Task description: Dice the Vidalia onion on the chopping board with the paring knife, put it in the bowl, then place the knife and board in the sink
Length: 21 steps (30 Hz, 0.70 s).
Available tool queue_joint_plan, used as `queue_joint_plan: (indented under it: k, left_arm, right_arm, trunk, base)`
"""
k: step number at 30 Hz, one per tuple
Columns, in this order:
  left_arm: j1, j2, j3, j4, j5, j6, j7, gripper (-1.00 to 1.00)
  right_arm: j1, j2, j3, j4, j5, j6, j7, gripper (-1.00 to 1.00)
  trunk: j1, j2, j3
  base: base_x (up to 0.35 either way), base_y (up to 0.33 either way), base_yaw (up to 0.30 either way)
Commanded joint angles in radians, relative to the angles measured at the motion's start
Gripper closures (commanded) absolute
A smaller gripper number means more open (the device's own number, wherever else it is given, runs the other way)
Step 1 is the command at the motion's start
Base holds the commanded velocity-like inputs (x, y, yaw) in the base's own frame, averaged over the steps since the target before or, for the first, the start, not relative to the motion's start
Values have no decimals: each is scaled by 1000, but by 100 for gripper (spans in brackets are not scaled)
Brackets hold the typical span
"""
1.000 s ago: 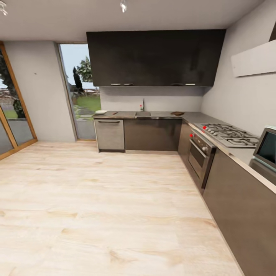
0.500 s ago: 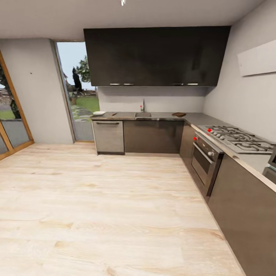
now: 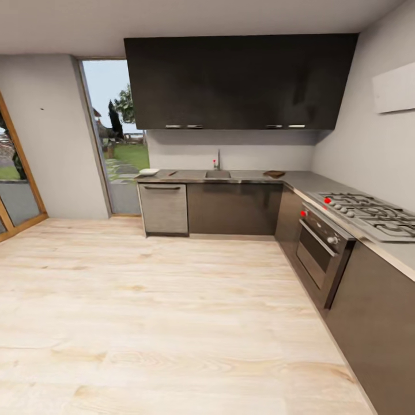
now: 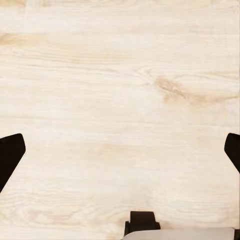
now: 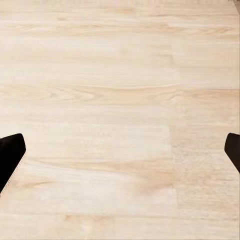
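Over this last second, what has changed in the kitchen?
Only the camera view has shifted: the microwave at the right edge has dropped out of sight. The sink, bowl and chopping board stay on the countertop. Both tools hang open over the floor.

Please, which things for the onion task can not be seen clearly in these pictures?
- Onion: head view, hidden down inside the far sink.
- Knife: head view, a tiny dark streak; blade and handle cannot be told apart.
- Chopping board: too small to show grain or slot.
- Bowl: contents unreadable at this distance.
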Motion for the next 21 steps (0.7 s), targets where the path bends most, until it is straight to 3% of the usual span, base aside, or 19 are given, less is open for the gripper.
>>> queue_joint_plan:
  k: [1, 11, 21]
  left_arm:
    - [0, 0, 1, 0, 0, -2, 0, -100]
    - [0, 0, 1, 0, 0, -2, 0, -100]
    - [0, 0, 1, 0, 1, -2, 0, -100]
  right_arm:
    - [0, 0, 0, 0, -1, -3, 0, -100]
    - [0, 0, 0, 1, -1, -2, 0, -100]
    - [0, 0, 0, 1, -1, -2, 0, -100]
  trunk:
    - [1, 0, -1]
    - [1, 0, -1]
    - [1, 0, -1]
  base:
    - [315, 92, 0]
    - [315, 95, 0]
    - [315, 12, 0]
